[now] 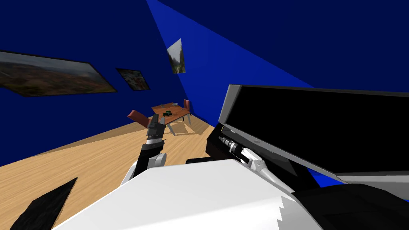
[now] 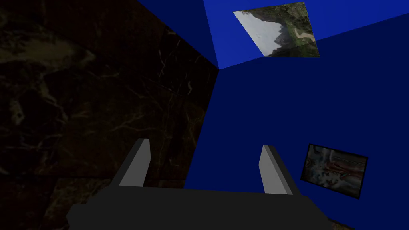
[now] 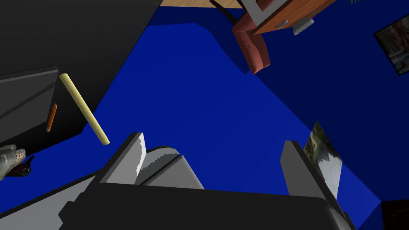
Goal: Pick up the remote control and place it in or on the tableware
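My right gripper [image 1: 221, 138] reaches low under the edge of a big black screen [image 1: 319, 127], over a dark stand [image 1: 213, 149]. In the right wrist view the right gripper [image 3: 213, 137] is open with nothing between its fingers. Beside it lie a pale yellow rod [image 3: 84, 110], a short orange stick [image 3: 51, 117] and a grey meshed object [image 3: 10, 159], on top of the dark stand [image 3: 60, 48]. My left gripper [image 1: 153, 119] is raised in front of me. It is open and holds nothing [image 2: 204, 143].
A wooden table [image 1: 181, 114] with red-brown chairs [image 1: 139, 117] stands far off by the blue wall, and a small dark green thing [image 1: 167, 114] sits on it. Light wooden floor [image 1: 88, 159] lies between. A black patch [image 1: 44, 207] marks the floor near left.
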